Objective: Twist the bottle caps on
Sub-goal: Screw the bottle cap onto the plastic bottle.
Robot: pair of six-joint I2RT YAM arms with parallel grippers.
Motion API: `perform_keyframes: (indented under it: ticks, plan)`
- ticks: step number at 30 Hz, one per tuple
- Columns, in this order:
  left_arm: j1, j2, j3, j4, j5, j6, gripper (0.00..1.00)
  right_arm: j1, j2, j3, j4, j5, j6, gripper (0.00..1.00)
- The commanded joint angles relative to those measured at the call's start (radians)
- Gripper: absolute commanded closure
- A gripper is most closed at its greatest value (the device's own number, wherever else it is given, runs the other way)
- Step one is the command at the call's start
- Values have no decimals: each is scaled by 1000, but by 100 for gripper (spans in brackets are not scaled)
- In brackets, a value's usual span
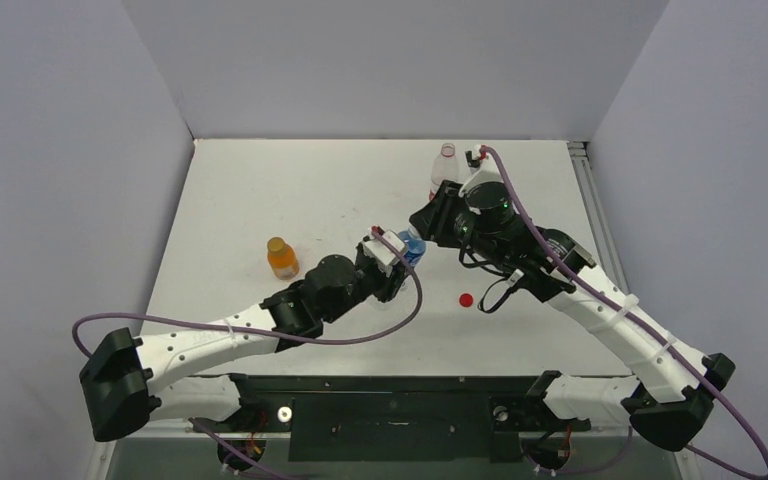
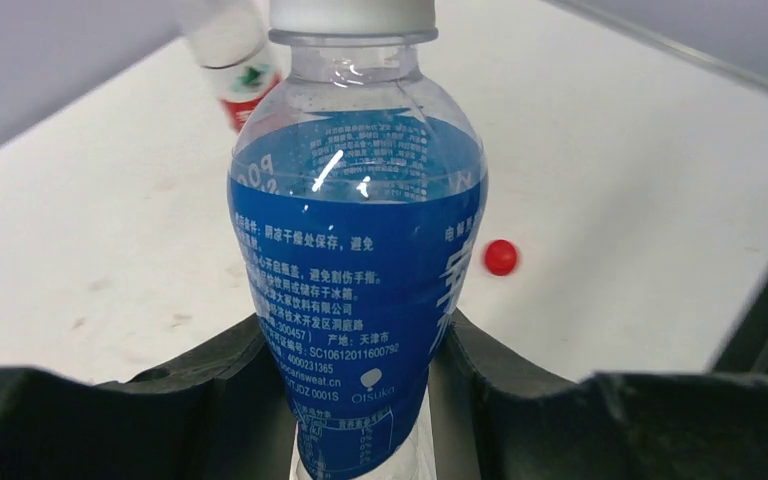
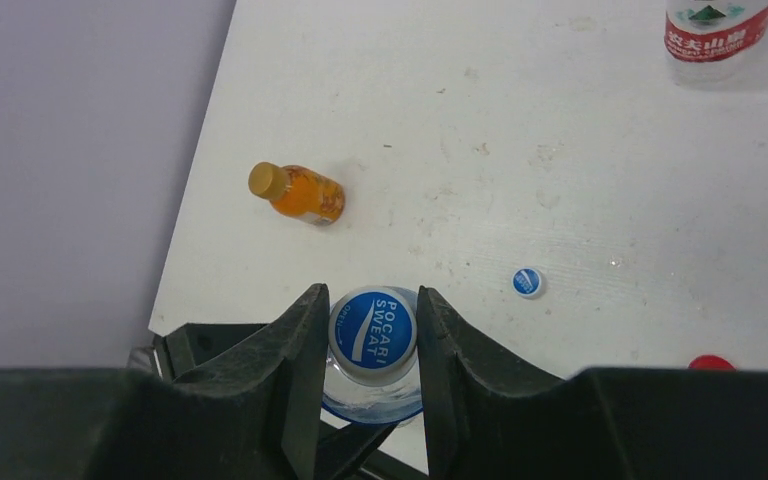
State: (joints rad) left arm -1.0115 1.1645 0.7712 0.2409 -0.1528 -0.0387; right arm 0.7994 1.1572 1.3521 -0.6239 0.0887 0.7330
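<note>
My left gripper [image 2: 360, 400] is shut on the lower body of a blue-labelled bottle [image 2: 360, 260] and holds it upright; in the top view this gripper [image 1: 397, 264] is at mid-table. My right gripper [image 3: 373, 345] is shut on the blue-and-white cap [image 3: 373, 335] sitting on that bottle's neck, with a finger on each side of it. A second blue-and-white cap [image 3: 527, 282] lies on the table. A red cap [image 1: 466, 299] lies loose to the right of the bottle and also shows in the left wrist view [image 2: 500, 257]. An orange-gold cap [image 3: 263, 179] sits on a small orange bottle [image 1: 281, 258].
A clear bottle with a red label [image 1: 445, 165] stands at the back of the white table [image 1: 290, 190], partly behind the right arm; it also shows in the right wrist view [image 3: 720, 30]. Grey walls close in the table on three sides.
</note>
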Motion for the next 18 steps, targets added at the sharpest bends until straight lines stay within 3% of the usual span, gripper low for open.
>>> perform_keyframes:
  ticks: [1, 5, 6, 8, 9, 10, 12, 15, 18]
  plan:
    - [-72, 39, 90, 203, -531, 164, 100, 54, 32, 6, -103, 106, 168, 100]
    - [-101, 67, 98, 237, -575, 229, 100, 61, 46, -1, -60, 135, 214, 100]
    - [-101, 62, 96, 230, -545, 230, 100, 60, 45, 2, -47, 135, 214, 96]
    - [-93, 49, 92, 190, -472, 219, 100, 52, 35, 38, -41, 137, 192, 70]
    - [-79, 42, 90, 144, -432, 212, 100, 44, 24, 48, -40, 136, 167, 52]
    - [-68, 26, 87, 122, -348, 192, 100, 36, 18, 75, -41, 132, 151, 41]
    - [-26, -2, 80, 50, -176, 150, 100, 3, -3, 103, -34, 102, 102, 34]
    - [83, -45, 47, -26, 78, 74, 100, -93, -50, 112, 12, -45, 20, 31]
    - [208, -92, 19, -43, 433, -17, 100, -155, -80, 97, 52, -197, -68, 30]
